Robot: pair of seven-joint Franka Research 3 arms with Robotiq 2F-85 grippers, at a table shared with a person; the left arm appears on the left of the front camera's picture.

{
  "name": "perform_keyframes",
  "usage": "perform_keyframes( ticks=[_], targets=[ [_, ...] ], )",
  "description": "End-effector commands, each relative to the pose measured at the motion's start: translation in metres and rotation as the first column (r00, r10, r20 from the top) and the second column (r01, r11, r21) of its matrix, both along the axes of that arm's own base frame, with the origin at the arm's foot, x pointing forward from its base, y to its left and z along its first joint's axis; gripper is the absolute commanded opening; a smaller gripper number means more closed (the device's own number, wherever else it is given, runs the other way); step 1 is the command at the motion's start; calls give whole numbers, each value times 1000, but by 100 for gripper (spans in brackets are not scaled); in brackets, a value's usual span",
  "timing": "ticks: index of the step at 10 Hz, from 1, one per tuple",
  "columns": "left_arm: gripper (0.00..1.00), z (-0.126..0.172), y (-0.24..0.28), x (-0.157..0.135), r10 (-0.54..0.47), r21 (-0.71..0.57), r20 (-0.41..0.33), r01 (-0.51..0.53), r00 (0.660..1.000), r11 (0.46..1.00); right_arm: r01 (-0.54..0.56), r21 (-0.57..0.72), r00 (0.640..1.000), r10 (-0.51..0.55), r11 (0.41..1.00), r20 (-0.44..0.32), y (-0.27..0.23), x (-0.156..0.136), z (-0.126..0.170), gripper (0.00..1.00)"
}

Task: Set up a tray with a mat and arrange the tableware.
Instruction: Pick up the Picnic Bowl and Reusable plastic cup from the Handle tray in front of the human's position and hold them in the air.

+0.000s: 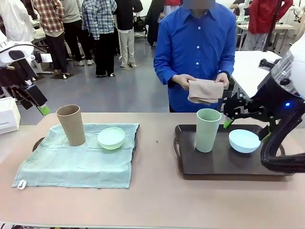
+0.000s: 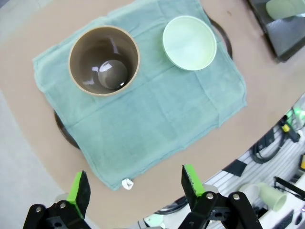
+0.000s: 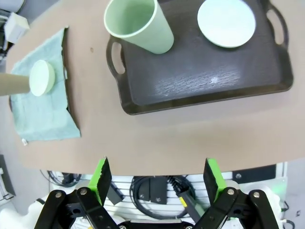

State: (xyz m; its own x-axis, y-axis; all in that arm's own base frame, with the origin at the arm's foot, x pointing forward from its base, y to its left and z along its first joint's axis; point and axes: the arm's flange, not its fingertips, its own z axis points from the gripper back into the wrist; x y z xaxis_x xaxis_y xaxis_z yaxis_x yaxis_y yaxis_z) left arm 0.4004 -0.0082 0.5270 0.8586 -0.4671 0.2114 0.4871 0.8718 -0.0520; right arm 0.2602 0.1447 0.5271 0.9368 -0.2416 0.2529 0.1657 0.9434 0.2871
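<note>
Sage cup point(image 1: 208, 130) and light blue bowl point(image 1: 244, 140) stand on the bare dark tray point(image 1: 214, 164). Well left of it, tan cup point(image 1: 71, 125) and mint bowl point(image 1: 111, 138) sit on a green mat point(image 1: 76, 160). Beyond it, a person's hands point(image 1: 183, 82) hold a folded beige cloth point(image 1: 205, 91), probably its mat. Both arms' jaws gape apart, empty.

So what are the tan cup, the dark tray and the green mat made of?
Tan cup: probably matte plastic, smooth with soft glare inside. Dark tray: plastic or lacquered wood, faint grain and sheen. Green mat: woven cloth, wrinkled, hemmed edges.
</note>
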Motion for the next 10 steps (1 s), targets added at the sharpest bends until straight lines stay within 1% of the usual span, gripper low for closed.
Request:
perform_keyframes(
  ticks=[1,2,3,4,5,6,7,8,9,10],
  targets=[
    [100,-2,9,4,-17,-42,-29,16,999,999,-88,-9,996,87,996,-36,-45,21,8,100],
    [100,-1,14,6,-10,-90,-57,5,998,996,-130,8,990,130,991,-46,-81,30,7,100],
    [100,-1,21,11,29,-117,-99,-41,995,992,-155,32,985,157,987,-67,-106,32,4,100],
    [100,1,25,13,51,-146,-138,-71,989,987,-219,72,972,224,973,-69,-135,30,0,100],
    [100,2,26,14,46,-158,-153,-70,987,985,-252,129,964,261,959,-56,-164,29,-5,100],
    [100,2,26,14,36,-162,-166,-63,986,985,-221,208,973,228,953,-14,-194,29,-9,100],
    [100,3,27,14,16,-201,-184,-54,983,978,-202,309,979,197,929,47,-220,29,-15,100],
    [100,3,31,10,-12,-285,-191,-43,982,958,-178,427,984,149,887,101,-246,24,-24,100],
    [100,6,39,10,-59,-405,-216,-34,975,914,-152,525,987,98,837,130,-261,19,-30,100],
    [100,8,51,10,-87,-500,-227,-39,970,865,-74,605,996,34,792,78,-265,15,-33,100]
  ],
)
